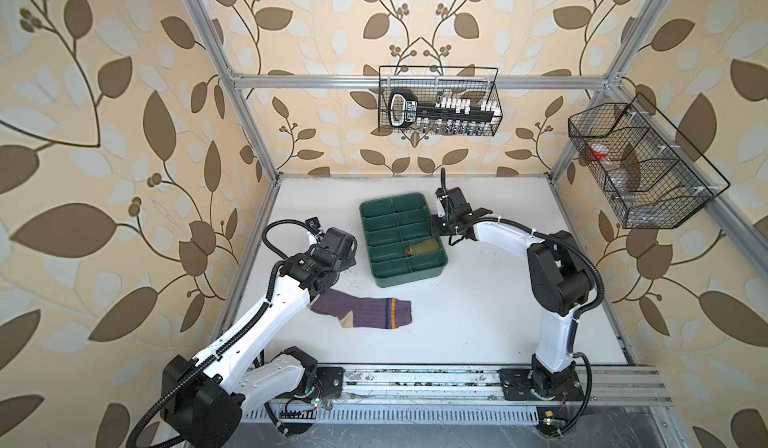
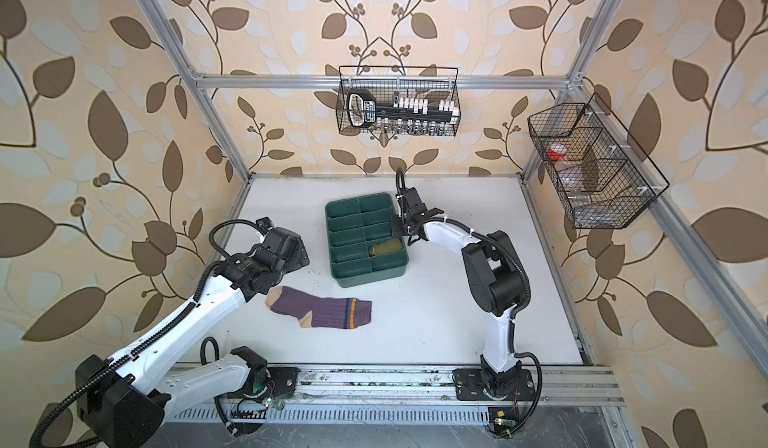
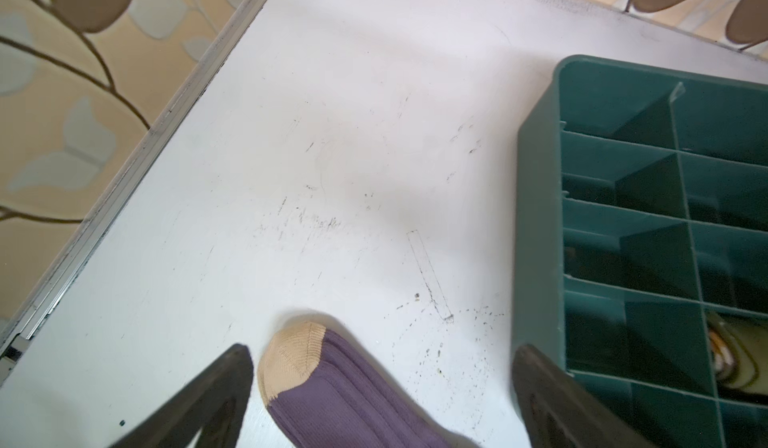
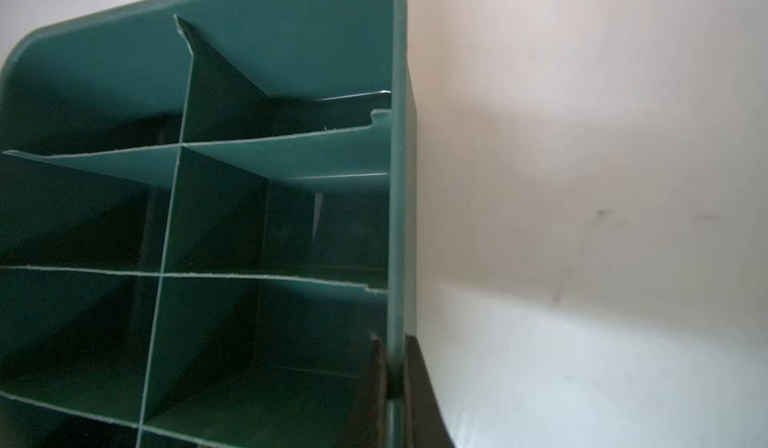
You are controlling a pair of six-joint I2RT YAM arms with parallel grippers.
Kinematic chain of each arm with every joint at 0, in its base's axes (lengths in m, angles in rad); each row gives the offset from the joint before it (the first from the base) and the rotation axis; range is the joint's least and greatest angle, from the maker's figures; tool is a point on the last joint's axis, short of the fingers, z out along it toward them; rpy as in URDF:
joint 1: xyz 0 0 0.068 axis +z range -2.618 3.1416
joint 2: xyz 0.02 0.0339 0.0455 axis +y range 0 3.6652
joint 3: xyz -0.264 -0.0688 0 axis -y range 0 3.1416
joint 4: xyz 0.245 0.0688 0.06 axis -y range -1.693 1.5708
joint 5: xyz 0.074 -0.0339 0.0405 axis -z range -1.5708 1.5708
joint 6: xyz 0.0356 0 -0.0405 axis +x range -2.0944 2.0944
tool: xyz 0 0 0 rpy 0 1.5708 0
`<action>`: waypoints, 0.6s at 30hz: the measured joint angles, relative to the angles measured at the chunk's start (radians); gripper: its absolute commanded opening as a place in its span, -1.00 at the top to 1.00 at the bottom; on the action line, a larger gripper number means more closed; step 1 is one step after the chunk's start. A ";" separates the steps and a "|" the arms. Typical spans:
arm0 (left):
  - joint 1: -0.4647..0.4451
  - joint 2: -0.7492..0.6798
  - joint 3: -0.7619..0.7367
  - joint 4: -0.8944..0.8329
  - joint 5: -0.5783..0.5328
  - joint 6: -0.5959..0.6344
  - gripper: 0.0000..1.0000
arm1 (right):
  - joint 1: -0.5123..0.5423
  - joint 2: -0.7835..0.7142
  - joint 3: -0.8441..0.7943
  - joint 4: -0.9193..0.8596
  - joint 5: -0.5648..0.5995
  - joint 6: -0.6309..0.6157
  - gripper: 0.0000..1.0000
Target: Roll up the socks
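**Right fingers clamped on tray wall, left fingers released**

Your right fingers [image 4: 422, 388] are clenched on the side wall of the dark green tray [image 4: 399, 176], one finger inside the rim and one outside. Your left fingers [image 3: 216, 392] are spread wide and grasp nothing. The beige toe of the purple sock [image 3: 353, 396] shows between them. This sock lies flat on the desk [image 1: 478, 321], in front of the tray. The olive sock [image 1: 424, 247] sits rolled in the tray's right column, second compartment from the front.

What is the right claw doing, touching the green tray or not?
Touching. The right wrist view shows the right gripper shut on the green tray's side wall, one finger each side.
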 measured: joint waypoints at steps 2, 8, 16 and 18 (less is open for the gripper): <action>0.000 0.015 0.000 0.002 0.001 0.000 -0.98 | -0.038 -0.050 -0.060 0.000 0.011 -0.002 1.00; 0.000 0.100 0.003 -0.024 -0.005 -0.083 -0.98 | -0.190 -0.245 -0.289 -0.001 0.057 -0.005 1.00; 0.000 0.240 0.068 -0.227 -0.056 -0.336 -0.98 | -0.369 -0.459 -0.516 0.017 0.091 -0.004 0.55; 0.000 0.235 0.081 -0.271 -0.064 -0.393 -0.98 | -0.375 -0.477 -0.526 0.007 0.090 -0.009 0.31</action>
